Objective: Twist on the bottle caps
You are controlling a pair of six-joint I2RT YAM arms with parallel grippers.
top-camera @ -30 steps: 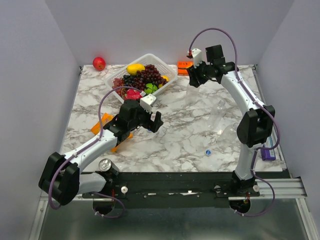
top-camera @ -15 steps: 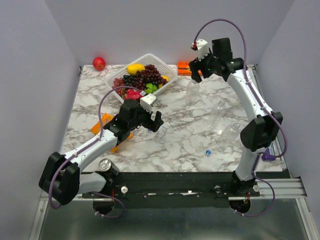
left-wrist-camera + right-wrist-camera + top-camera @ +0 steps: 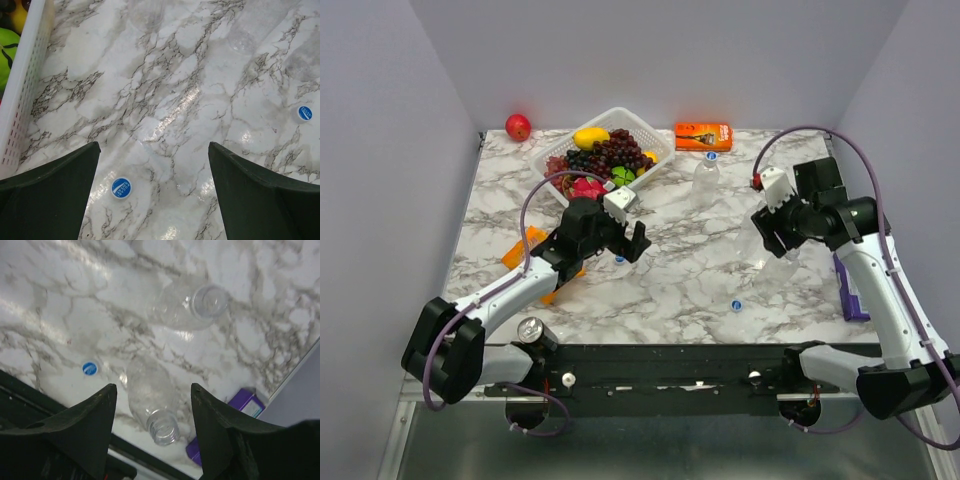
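Note:
Two uncapped clear bottles stand under my right gripper: one between its open fingers, one farther off. In the top view this gripper hovers over them, and one bottle shows below it. A third bottle stands at the back with a blue cap on it. A loose blue cap lies near the front, also in the right wrist view. My left gripper is open and empty above another blue cap, just inside its left finger.
A white fruit basket stands at the back, its wall in the left wrist view. A red apple, an orange box, an orange packet, a silver can and a purple box lie around.
My right arm has swung from the back bottle by the orange box forward and right, to above the two uncapped bottles. The back bottle now shows with a blue cap. The left arm barely moved.

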